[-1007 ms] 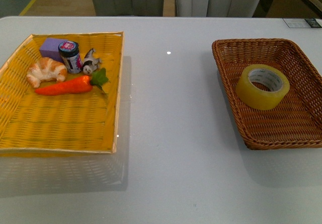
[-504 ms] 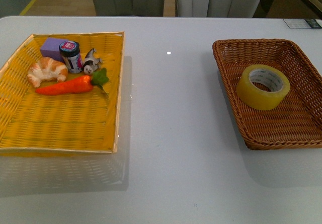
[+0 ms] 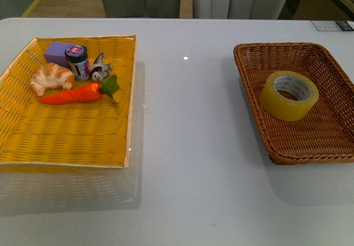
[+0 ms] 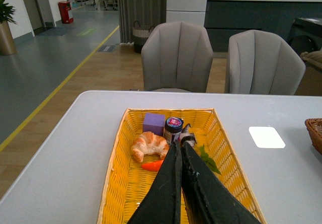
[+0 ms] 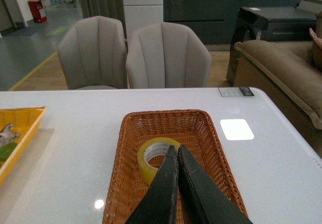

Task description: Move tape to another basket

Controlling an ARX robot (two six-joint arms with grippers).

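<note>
Both grippers, left (image 4: 179, 151) and right (image 5: 175, 153), have their jaws pressed together on nothing, above the table (image 3: 188, 146). The tape (image 3: 289, 95) lies in the brown basket (image 3: 260, 130). The yellow tray (image 3: 66, 141) holds a croissant (image 3: 51, 77), carrot (image 3: 72, 95), jar (image 3: 77, 61) and purple block (image 3: 55, 51).

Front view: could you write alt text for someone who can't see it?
A roll of yellowish tape lies in a brown wicker basket on the right of a white table. On the left, a yellow tray holds a croissant, carrot, jar, purple block and small figurine.
</note>
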